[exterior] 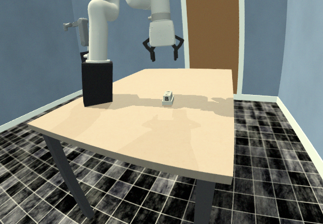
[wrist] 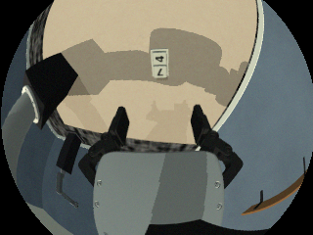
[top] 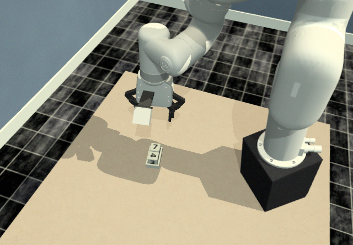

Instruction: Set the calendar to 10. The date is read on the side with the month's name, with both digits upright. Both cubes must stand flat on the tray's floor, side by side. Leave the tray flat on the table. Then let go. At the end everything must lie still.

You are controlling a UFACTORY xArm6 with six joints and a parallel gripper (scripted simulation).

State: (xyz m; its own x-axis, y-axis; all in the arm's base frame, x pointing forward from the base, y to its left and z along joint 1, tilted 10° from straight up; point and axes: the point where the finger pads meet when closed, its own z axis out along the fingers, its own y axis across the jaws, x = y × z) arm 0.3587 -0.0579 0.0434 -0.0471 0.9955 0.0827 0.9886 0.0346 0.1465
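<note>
claw (exterior: 163, 52): fingers wide apart, holding nothing
tray (top: 154, 163): sits well below the claw, a bit forward
cubes (top: 154, 150): row runs crosswise to the finger gap

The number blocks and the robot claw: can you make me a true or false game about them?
1. The gripper is open and holds nothing. True.
2. The gripper touches the cubes. False: it hangs high above the table, well apart from them.
3. The top faces of the two cubes show 7 and 4. True.
4. One cube lies outside the tray. False: both sit in it, side by side.
5. The exterior view shows an 8 on a cube's side. True.
</note>
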